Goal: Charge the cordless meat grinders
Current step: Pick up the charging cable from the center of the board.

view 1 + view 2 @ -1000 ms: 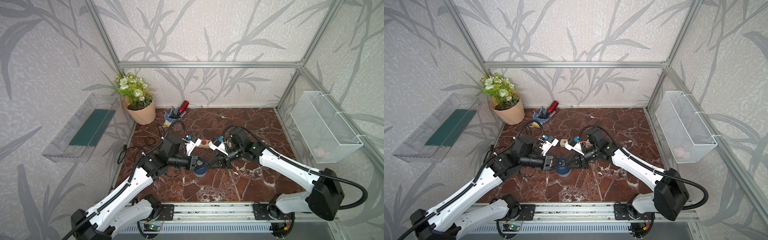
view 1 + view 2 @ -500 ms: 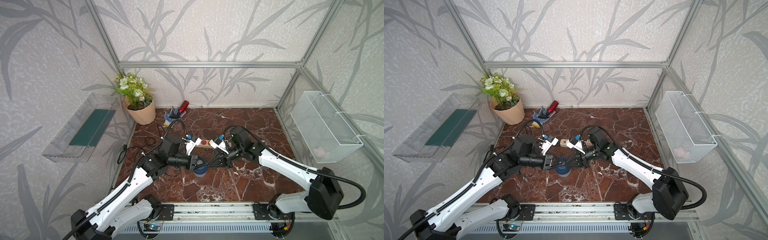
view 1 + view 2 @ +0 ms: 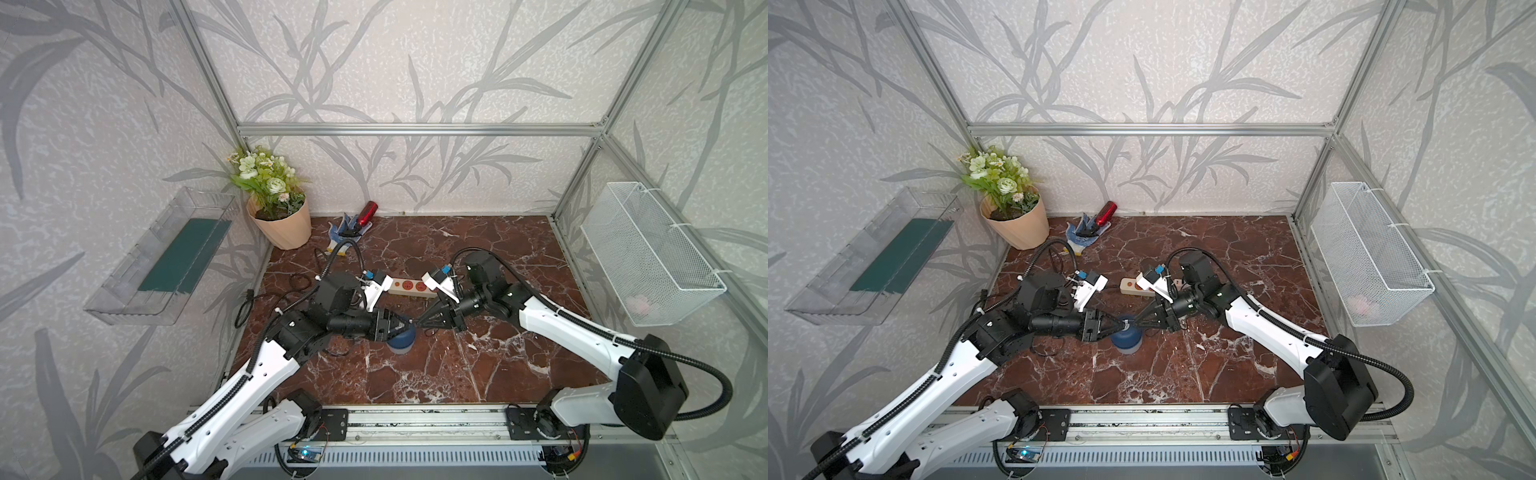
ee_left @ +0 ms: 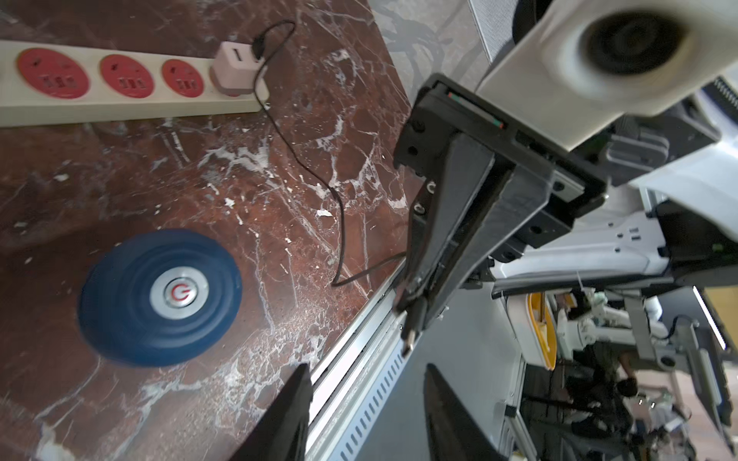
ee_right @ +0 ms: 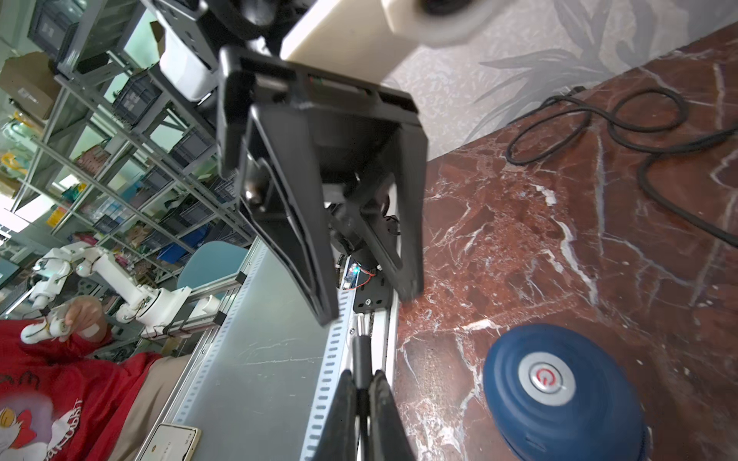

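One power strip (image 3: pixel 410 287) behind meat grinder (image 3: pixel 400 340); right pincer (image 3: pixel 417 322) pinching cable plug (image 5: pixel 360 351).

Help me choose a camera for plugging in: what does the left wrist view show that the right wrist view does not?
Only the left wrist view: the power strip, a white adapter plugged into it, and the thin cable running from it toward the right gripper. Only the right wrist view: a looped black cord on the table and a person in red in the background. Both: the cordless meat grinder, the right gripper shut on the cable's plug, and the left gripper open.
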Robot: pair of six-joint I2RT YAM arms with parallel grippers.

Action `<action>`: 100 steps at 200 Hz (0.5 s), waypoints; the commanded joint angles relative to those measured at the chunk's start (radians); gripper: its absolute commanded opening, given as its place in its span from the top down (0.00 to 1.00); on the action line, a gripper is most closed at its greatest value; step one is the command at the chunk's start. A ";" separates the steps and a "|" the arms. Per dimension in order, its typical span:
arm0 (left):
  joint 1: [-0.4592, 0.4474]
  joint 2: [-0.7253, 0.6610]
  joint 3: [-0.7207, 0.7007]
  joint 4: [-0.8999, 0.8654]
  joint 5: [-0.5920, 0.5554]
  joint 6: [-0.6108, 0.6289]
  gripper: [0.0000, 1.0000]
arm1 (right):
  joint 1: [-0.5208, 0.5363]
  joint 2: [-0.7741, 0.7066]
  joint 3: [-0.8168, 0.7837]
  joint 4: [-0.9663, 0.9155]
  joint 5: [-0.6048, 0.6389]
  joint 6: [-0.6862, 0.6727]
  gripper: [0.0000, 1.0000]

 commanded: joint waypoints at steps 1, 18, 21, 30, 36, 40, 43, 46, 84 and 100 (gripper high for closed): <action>0.035 -0.024 0.072 -0.112 -0.147 0.014 0.20 | -0.035 -0.023 -0.048 -0.017 0.054 0.055 1.00; 0.042 -0.021 0.079 -0.122 -0.148 0.054 0.15 | -0.037 -0.015 -0.058 -0.078 0.106 0.051 1.00; 0.042 -0.020 0.079 -0.124 -0.146 0.069 0.15 | -0.037 -0.011 -0.058 -0.087 0.114 0.052 1.00; 0.041 -0.016 0.085 -0.146 -0.154 0.124 0.14 | -0.038 0.007 -0.057 -0.110 0.129 0.061 1.00; 0.041 -0.011 0.086 -0.166 -0.173 0.169 0.13 | -0.038 0.019 -0.058 -0.114 0.136 0.071 1.00; 0.041 -0.007 0.087 -0.181 -0.191 0.195 0.13 | -0.038 0.027 -0.058 -0.112 0.144 0.080 1.00; 0.040 -0.004 0.086 -0.193 -0.203 0.212 0.13 | -0.038 0.032 -0.060 -0.111 0.147 0.087 1.00; 0.039 0.004 0.087 -0.204 -0.223 0.228 0.13 | -0.038 0.039 -0.061 -0.108 0.151 0.094 1.00; -0.071 0.112 0.059 -0.257 -0.450 0.376 0.13 | -0.038 0.090 -0.063 -0.097 0.169 0.136 1.00; -0.115 0.153 0.032 -0.220 -0.477 0.411 0.13 | -0.041 0.102 -0.063 -0.117 0.180 0.132 1.00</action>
